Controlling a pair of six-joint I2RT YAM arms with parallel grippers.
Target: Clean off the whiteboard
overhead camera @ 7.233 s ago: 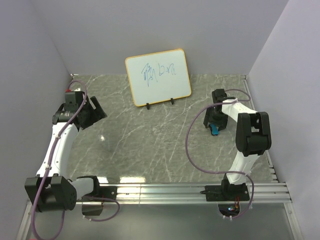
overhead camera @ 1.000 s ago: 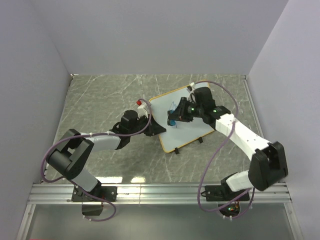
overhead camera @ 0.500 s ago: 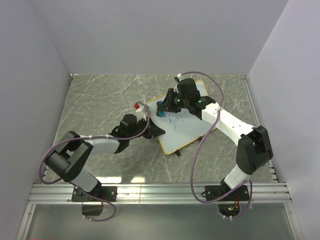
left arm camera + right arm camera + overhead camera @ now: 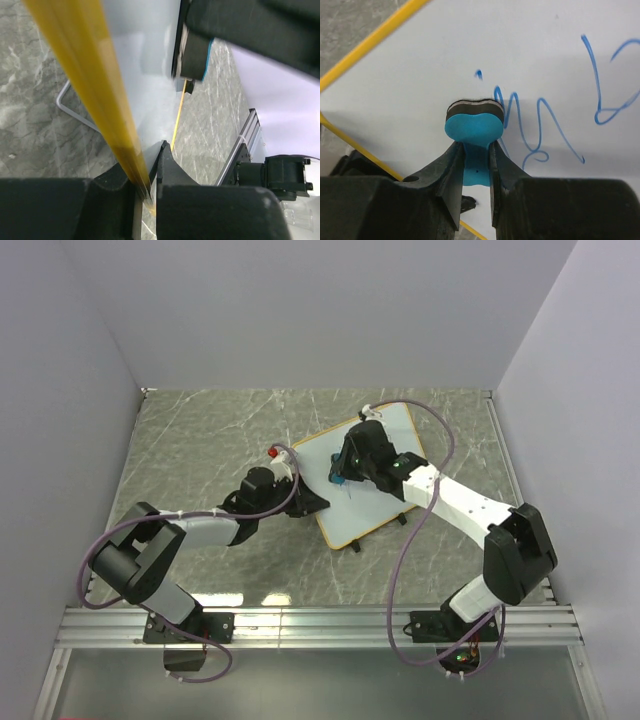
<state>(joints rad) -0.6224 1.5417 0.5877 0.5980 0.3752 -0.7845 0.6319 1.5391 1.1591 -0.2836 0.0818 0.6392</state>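
Right gripper (image 4: 472,150), clamped on a small blue felt-backed eraser (image 4: 472,127), presses it to the yellow-framed rectangular whiteboard (image 4: 545,45) at one end of the blue scribble (image 4: 540,125), whose strokes run rightward, while the left gripper (image 4: 147,182) pinches the board's frame.

Nothing legible anywhere; the blue scribble (image 4: 540,102) on the whiteboard (image 4: 420,75) is only loops and zigzags, no letters readable.

My left gripper (image 4: 146,186) was clamped on the yellow frame (image 4: 95,90) of the whiteboard (image 4: 150,60). The frame ran away from my fingertips toward the upper left, with the white face to the right of it. Close by, a blue eraser (image 4: 196,51) sat at that face under a black arm (image 4: 260,25); whether it touched, I could not tell. A grey marbled table (image 4: 30,100) lay to my left.
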